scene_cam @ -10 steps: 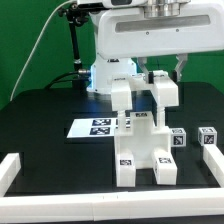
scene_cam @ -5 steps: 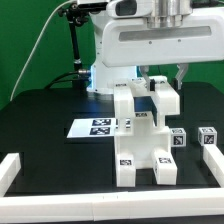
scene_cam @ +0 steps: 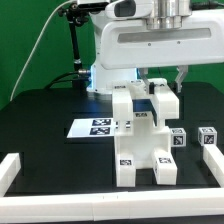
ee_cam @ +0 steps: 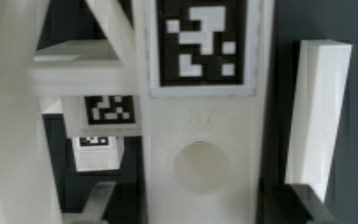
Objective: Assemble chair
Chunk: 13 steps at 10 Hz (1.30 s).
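The chair (scene_cam: 128,160) stands in the middle of the exterior view, on the black table (scene_cam: 40,120). It is white and chunky, with little black-and-white tags on it. Two tall parts stick up from it.

The big white arm (scene_cam: 150,40) fills the top of the frame. Its gripper (scene_cam: 164,80) hangs right over the tall piece (scene_cam: 165,98) on the exterior view's right.

In the wrist view, this white piece fills the space between the two dark fingers (ee_cam: 98,200). They press on it from both sides, so the gripper is holding it. A big tag (ee_cam: 202,45) is on the piece, and there is a smooth oval dent (ee_cam: 201,170) near the fingers.

The marker board (scene_cam: 98,127) lies flat behind the chair, toward the exterior view's left. A small cube (scene_cam: 178,139) sits just beside the chair on the right of the frame. A second cube (scene_cam: 208,136) sits a bit farther right. A white rail (scene_cam: 18,170) lies in the lower left corner.
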Motion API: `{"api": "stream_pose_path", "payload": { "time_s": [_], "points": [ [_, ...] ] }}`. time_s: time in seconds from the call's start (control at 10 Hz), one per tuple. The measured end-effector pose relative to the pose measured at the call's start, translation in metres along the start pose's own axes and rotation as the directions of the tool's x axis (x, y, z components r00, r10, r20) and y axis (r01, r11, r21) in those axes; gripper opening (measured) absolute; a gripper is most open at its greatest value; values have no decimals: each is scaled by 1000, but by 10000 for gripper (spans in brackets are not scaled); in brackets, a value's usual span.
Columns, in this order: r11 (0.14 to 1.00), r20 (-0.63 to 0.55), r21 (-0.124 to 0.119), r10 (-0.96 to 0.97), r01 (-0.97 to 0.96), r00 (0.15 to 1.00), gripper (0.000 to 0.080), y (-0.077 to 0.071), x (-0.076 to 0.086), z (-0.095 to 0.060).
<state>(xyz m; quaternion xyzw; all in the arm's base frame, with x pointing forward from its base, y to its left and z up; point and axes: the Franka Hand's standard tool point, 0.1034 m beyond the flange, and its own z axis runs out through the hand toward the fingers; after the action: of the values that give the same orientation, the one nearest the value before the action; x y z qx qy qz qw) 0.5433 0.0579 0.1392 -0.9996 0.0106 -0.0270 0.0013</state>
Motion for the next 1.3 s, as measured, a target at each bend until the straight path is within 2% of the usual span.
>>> {"api": "stream_pose_path", "payload": {
  "time_s": [0.4,0.6,0.9,1.3],
  "points": [
    [1000,-21,1,0,0,1000,281,-1,3,0],
    [1000,-17,5,-6,6,1000,281,-5,-2,-1],
    [1000,-13,4,-6,6,1000,281,-3,-6,0],
    [1000,-8,-6,-12,12,1000,281,4,-8,15]
  ]
}}
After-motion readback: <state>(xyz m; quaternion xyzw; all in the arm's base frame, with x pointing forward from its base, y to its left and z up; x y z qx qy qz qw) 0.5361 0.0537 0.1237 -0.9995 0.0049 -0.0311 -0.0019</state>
